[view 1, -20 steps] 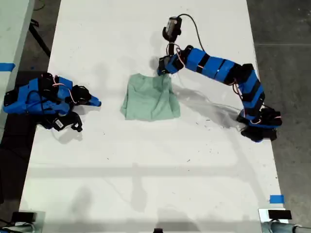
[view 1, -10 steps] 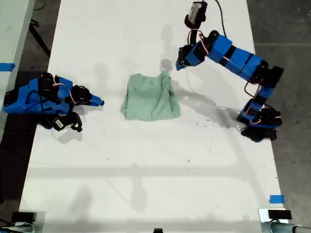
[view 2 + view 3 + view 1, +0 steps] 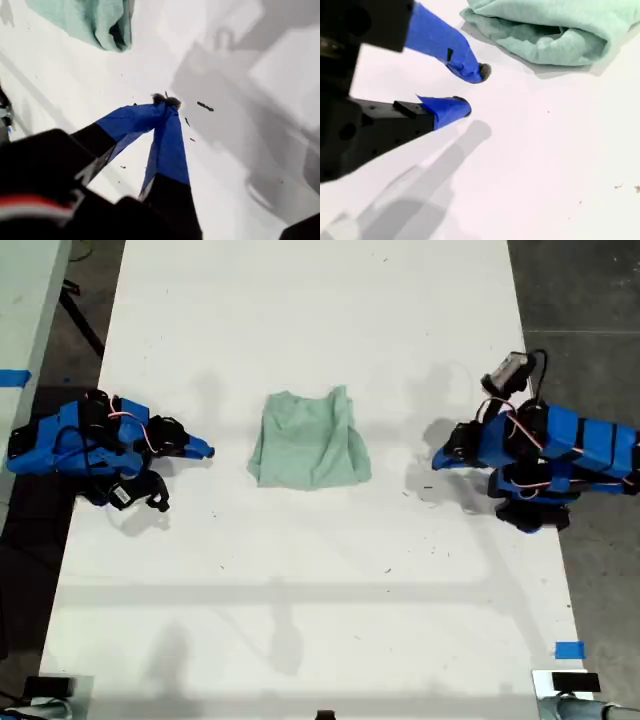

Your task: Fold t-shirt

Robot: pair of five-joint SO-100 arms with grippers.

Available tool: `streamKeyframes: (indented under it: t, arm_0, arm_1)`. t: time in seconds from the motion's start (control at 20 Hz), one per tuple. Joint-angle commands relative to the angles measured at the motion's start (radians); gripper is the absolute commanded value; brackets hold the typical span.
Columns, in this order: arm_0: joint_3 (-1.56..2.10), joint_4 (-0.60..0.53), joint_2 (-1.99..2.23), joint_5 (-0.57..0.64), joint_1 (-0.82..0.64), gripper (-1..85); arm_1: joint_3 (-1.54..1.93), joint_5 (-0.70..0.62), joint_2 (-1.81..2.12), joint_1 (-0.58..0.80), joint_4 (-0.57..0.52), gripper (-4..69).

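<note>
The t-shirt (image 3: 308,440) lies bunched mid-bench, at three o'clock from my slightly parted second gripper (image 3: 203,450), nearer than my closed first gripper (image 3: 437,460).

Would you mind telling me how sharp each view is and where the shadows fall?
Exterior view: sharp and evenly lit, with soft grey arm shadows on the table. First wrist view: slightly blurred, with broad grey shadows beyond my first gripper. Second wrist view: the t-shirt is sharp; my second gripper casts a shadow.
</note>
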Motion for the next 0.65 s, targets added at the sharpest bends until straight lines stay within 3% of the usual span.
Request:
streamKeyframes:
  t: [0.0, 0.1, 0.2, 0.3, 0.4, 0.5, 0.6]
  arm_0:
    - [-0.009, 0.003, 0.005, -0.005, -0.005, 10.1]
    - [-0.008, 0.003, 0.005, -0.005, -0.005, 10.1]
    - [-0.008, 0.003, 0.005, -0.005, -0.005, 10.1]
    - [-0.008, 0.003, 0.005, -0.005, -0.005, 10.1]
    - [-0.008, 0.003, 0.005, -0.005, -0.005, 10.1]
    - [-0.008, 0.003, 0.005, -0.005, -0.005, 10.1]
    - [-0.008, 0.003, 0.005, -0.005, -0.005, 10.1]
  arm_1:
    - [0.167, 0.08, 0.388, -0.075, 0.08, -1.1]
    - [0.164, 0.092, 0.373, -0.078, 0.075, -1.1]
    - [0.179, 0.02, 0.383, -0.063, 0.074, -1.0]
    - [0.259, 0.06, 0.38, -0.061, 0.028, 0.3]
    - [0.261, -0.186, 0.385, -0.055, 0.026, 1.5]
    - [0.261, -0.644, 0.385, -0.057, 0.02, 1.5]
    - [0.261, -0.637, 0.387, -0.061, 0.021, 1.1]
